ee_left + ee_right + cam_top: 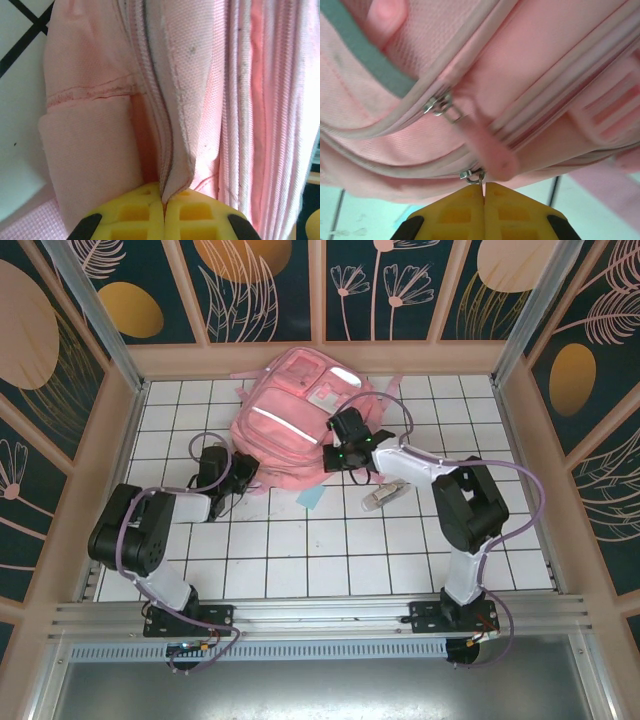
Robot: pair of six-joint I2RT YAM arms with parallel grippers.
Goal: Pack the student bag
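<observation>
Across the white tiled table (300, 570), the student bag (290, 420) lies far-centre. From overhead both grips are hidden. Its wrist view shows the left gripper (164, 197) clamped on the bag's fabric. The right gripper (484, 186) is closed at 1 zip ring (472, 175); whether it is pinched is unclear.
</observation>
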